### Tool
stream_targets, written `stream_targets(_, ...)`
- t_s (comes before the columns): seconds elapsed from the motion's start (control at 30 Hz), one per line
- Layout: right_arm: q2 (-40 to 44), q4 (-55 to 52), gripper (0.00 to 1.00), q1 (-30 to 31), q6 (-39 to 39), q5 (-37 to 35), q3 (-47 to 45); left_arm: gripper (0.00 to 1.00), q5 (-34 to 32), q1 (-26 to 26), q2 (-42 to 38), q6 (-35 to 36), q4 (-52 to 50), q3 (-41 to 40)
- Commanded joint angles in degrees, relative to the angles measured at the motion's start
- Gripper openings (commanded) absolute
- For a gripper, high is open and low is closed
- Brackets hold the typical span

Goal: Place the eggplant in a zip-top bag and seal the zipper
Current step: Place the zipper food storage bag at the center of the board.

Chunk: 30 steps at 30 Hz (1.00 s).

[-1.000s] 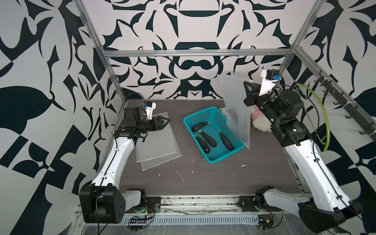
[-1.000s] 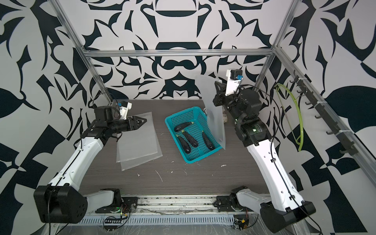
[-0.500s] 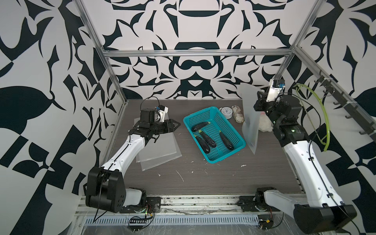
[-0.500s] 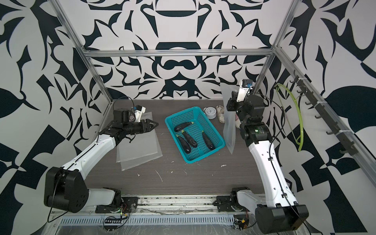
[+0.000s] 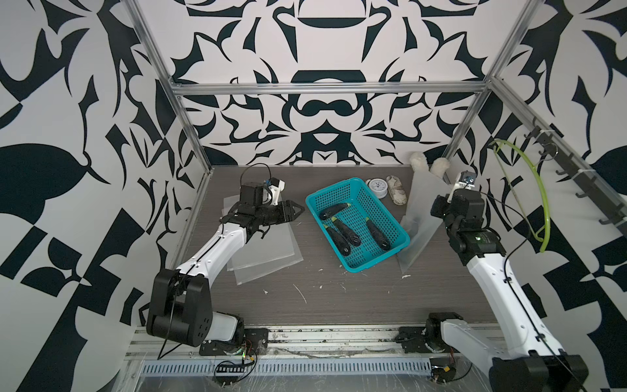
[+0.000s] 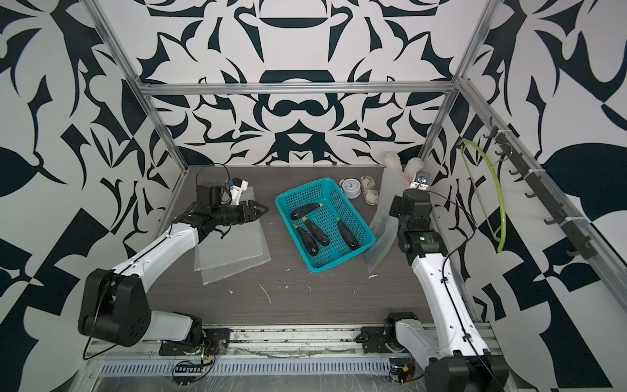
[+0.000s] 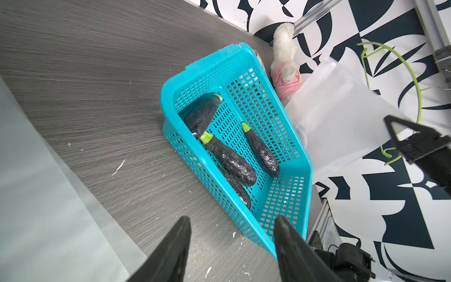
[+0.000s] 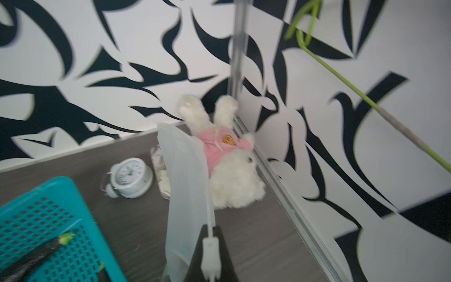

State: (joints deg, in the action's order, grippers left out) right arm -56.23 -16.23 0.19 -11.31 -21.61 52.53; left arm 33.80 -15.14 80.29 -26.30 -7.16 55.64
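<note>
Roughly level: left hand [image 5: 294, 214] (fingers [image 7: 170, 254] apart).

Our left arm [image 5: 217, 244] reached from the tabletop's near left corner toward its far left corner, forearm low and almost level. Its wrist was turned so that the left gripper [image 5: 294, 213] pointed sideways toward the tabletop's middle, jaws parted with nothing between them. Our right arm [image 5: 492, 281] rose from the near right corner along the right edge, wrist bent over. The right gripper [image 8: 211, 234] was clamped on an edge of the zip-top bag [image 8: 188, 185].
</note>
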Motion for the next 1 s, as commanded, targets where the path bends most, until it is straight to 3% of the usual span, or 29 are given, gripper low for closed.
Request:
stream_targets(0.0,2.3,-5.4,0.0,-1.2,-5.0,-6.9,-2.4,0.59,-0.3,-0.2,0.5,2.6,-2.6,2.5)
stream_targets(0.13,2.4,-9.5,0.03,-1.8,-9.5,-5.4,-5.1,0.59,-0.5,-0.2,1.4,3.2,-3.3,3.9)
stream_targets(0.17,2.4,-10.6,0.09,-2.1,-10.5,-4.7,-5.5,0.59,-0.7,-0.2,1.5,3.3,-3.4,4.2)
stream_targets(0.23,2.7,-12.9,0.33,-2.5,-12.4,-3.7,-5.7,0.59,-1.5,-0.2,1.4,3.3,-3.8,4.4)
stream_targets(0.27,3.1,-13.1,0.41,-2.5,-12.7,-3.2,-5.8,0.59,-2.2,-0.2,1.4,3.4,-4.2,4.5)
stream_targets(0.43,6.4,-16.0,0.59,-2.5,-14.0,-5.4,-3.9,0.6,-7.9,0.1,1.3,1.9,-6.2,4.5)
stream_targets(0.77,12.7,-18.7,0.65,-2.5,-20.4,1.1,-8.8,0.6,-11.9,1.2,1.3,-1.1,-6.6,4.0)
stream_targets(0.97,4.5,-12.1,0.67,-2.5,-19.3,6.0,-11.7,0.61,-11.8,1.5,1.4,-1.3,-6.7,3.9)
